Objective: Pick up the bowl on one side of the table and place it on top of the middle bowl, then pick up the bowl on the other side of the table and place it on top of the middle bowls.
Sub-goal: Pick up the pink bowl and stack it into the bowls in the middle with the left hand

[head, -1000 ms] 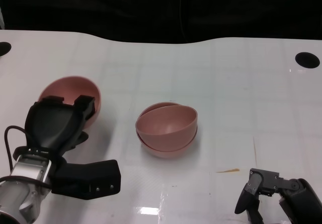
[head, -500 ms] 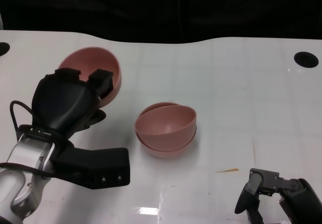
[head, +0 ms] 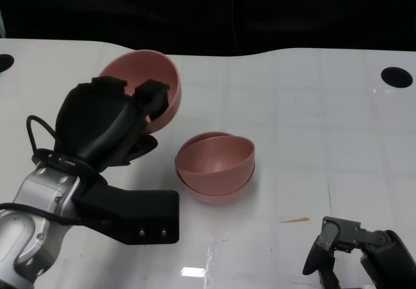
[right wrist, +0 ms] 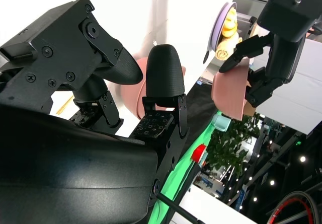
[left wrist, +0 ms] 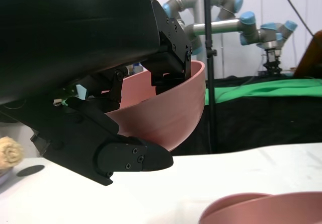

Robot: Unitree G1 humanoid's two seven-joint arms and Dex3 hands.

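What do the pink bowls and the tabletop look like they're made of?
The held bowl and stacked bowls look like matte plastic, possibly melamine: uniform dusty pink, thin rims, soft sheen. The table looks like a glossy white laminate or a coated board, mirroring overhead lights.

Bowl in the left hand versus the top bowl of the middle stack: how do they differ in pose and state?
The held bowl is off the table, gripped by the left hand; the top bowl rests nested in another bowl on the table. The held bowl sits behind and left of the stack. The top bowl sits tilted, not fully seated, with no hand on it. Both are pink and look alike in shape.
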